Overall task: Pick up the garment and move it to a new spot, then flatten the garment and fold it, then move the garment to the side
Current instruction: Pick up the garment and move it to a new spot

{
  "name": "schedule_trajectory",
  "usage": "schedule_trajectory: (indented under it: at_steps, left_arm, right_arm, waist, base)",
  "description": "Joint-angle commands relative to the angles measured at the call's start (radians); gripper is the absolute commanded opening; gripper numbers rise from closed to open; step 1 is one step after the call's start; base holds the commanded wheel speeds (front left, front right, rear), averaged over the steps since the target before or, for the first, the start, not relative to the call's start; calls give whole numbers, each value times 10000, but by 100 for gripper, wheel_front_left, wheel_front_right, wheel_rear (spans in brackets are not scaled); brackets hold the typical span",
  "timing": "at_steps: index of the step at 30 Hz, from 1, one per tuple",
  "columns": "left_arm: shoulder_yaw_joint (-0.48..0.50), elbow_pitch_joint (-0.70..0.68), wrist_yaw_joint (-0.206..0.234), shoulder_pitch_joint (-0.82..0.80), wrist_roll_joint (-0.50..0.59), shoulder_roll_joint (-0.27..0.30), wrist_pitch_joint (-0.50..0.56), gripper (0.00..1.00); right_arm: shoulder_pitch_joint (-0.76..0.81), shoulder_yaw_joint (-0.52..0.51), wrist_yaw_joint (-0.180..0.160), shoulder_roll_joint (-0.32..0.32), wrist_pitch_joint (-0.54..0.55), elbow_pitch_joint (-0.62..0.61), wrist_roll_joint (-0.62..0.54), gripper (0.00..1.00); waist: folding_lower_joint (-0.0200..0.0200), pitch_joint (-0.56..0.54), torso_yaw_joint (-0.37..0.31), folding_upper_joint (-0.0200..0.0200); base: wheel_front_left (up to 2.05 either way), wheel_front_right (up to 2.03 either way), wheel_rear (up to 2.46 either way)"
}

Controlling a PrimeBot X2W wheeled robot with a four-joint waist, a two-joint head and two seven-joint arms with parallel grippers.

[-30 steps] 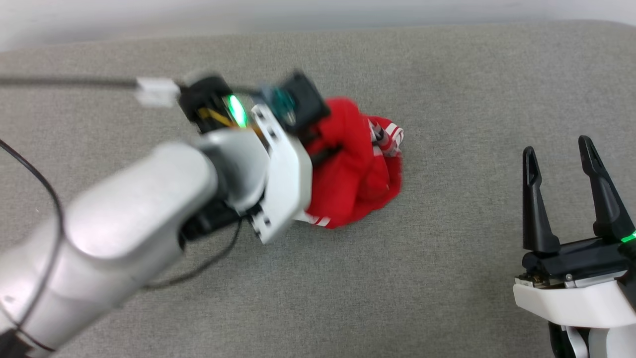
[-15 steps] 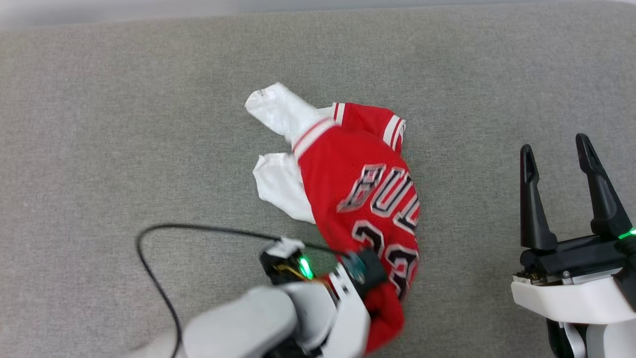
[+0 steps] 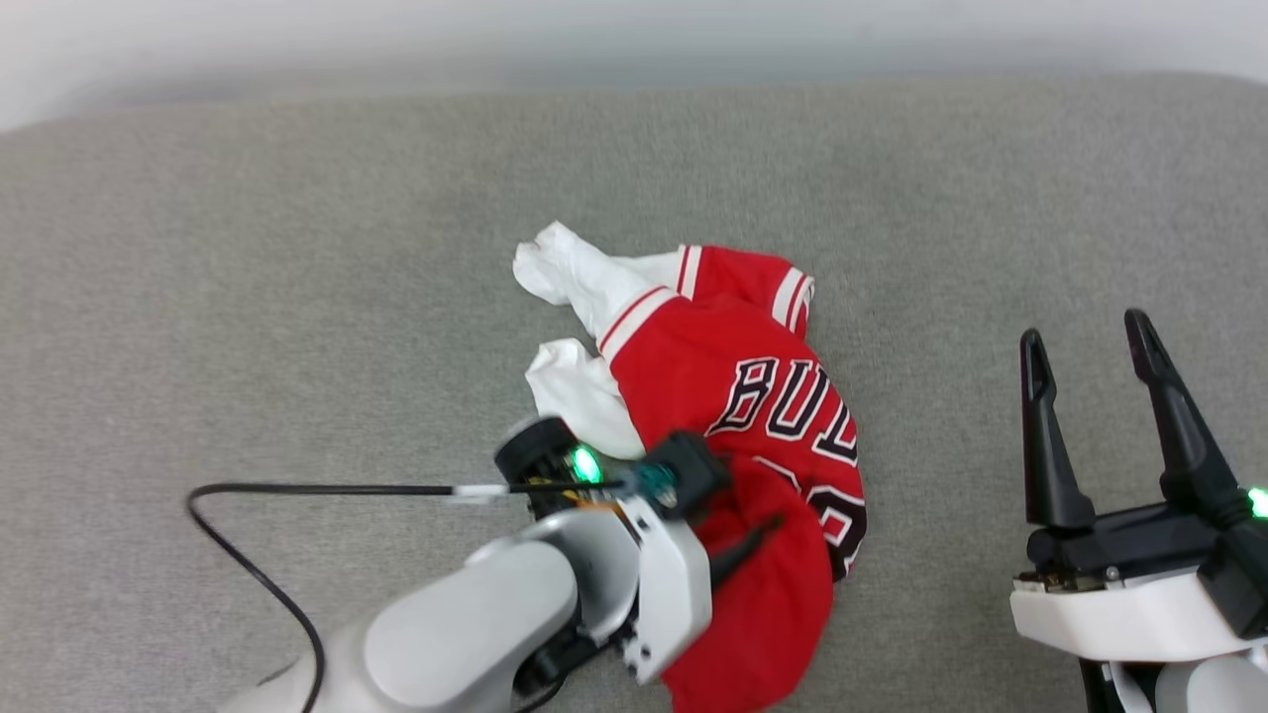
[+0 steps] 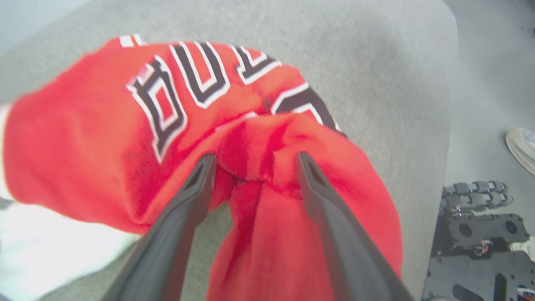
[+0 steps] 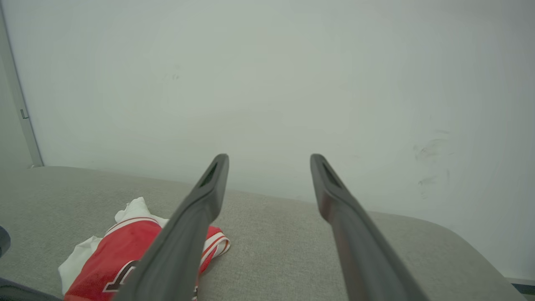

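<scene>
The garment [image 3: 733, 376] is a red jersey with white sleeves, lying crumpled on the grey cushion with black "BUL" lettering facing up. Its near end is bunched into a red fold. My left gripper [image 3: 768, 535] sits at that near end, its fingers spread apart in the left wrist view with the fold of the garment [image 4: 83, 138] lying loosely between them at the left gripper [image 4: 255, 161]. My right gripper [image 3: 1085, 337] hovers open at the right, well apart from the cloth. In the right wrist view the right gripper [image 5: 269, 161] has nothing between its fingers, and the garment [image 5: 121, 246] shows at the lower left.
A grey padded surface [image 3: 297, 297] carries everything, with a pale wall [image 5: 267, 83] behind it. A black cable [image 3: 297, 488] loops off the left wrist. Past the cushion's right edge lie the floor, a shoe [image 4: 522, 146] and a dark machine base [image 4: 472, 225].
My left arm pulled the garment from a bunched heap toward me, spreading it with the lettering up. Its fingers then opened around the near fold. The right gripper stayed put.
</scene>
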Motion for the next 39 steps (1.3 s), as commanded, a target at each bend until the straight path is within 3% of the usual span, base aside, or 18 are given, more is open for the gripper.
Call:
schedule_trajectory:
  at_steps: [1, 8, 9, 12, 18, 22, 29, 39]
  left_arm:
    - [304, 15, 363, 58, 131, -43, -562, 100]
    - [1571, 234, 2278, 425, 738, 287, -2967, 100]
    - [1571, 234, 2278, 425, 738, 287, -2967, 100]
    - [2090, 254, 3148, 751, 901, 484, -3657, 100]
    - [3448, -128, 4589, 1646, 1183, 912, -4081, 100]
    - [4585, -928, 5257, 2552, 1789, 1048, -4091, 100]
    - [6428, -1789, 5617, 4387, 2873, 686, -4084, 100]
    - [8150, -2229, 4542, 6353, 4177, -367, -4086, 100]
  right_arm:
    - [170, -8, -7, 34, -21, 42, -33, 100]
    - [534, -34, -7, 34, -21, 189, -46, 100]
    - [534, -34, -7, 34, -21, 189, -46, 100]
    - [641, -55, -7, 34, -21, 218, -38, 100]
    - [801, -121, -7, 32, -20, 308, 55, 100]
    - [849, -194, -7, 32, -20, 388, 102, 100]
    - [949, -288, -7, 32, -20, 688, 437, 100]
    - [1279, -336, -7, 32, -20, 1191, 1045, 100]
  waist:
    - [0, -377, 129, -1]
    - [0, -928, 429, -1]
    - [0, -928, 429, -1]
    - [0, -1043, 540, -1]
    - [0, -1162, 700, -1]
    - [0, -1195, 766, -1]
    - [0, -1291, 762, -1]
    - [0, -1581, 622, -1]
  base:
    - [0, 0, 0]
    - [0, 0, 0]
    - [0, 0, 0]
    - [0, 0, 0]
    - [0, 0, 0]
    - [0, 0, 0]
    - [0, 0, 0]
    - [0, 0, 0]
